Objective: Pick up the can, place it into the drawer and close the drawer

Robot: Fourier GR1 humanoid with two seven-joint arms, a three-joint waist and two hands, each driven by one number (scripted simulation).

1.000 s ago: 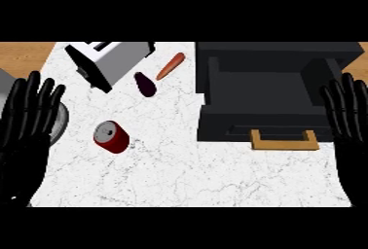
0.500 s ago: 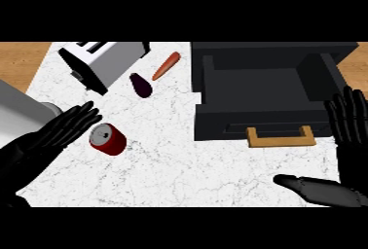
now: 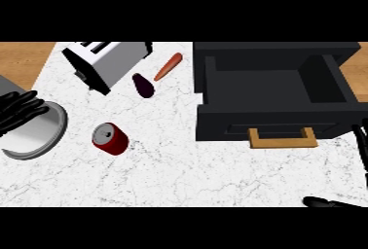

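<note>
While the left hand lies at the view's left edge, fingers wrapped around a silver pot, the red can rests on its side on the white worktop nearby, untouched. The right hand, spread, shows at the right edge beside the open drawer.

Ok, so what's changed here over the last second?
The left hand swung in towards the can, then drew back; it now shows at the left edge, apart from the can. The right hand slid mostly out of view at the right edge. The left hand took hold of a silver pot. Can, open drawer, toaster and carrot stayed put.
</note>
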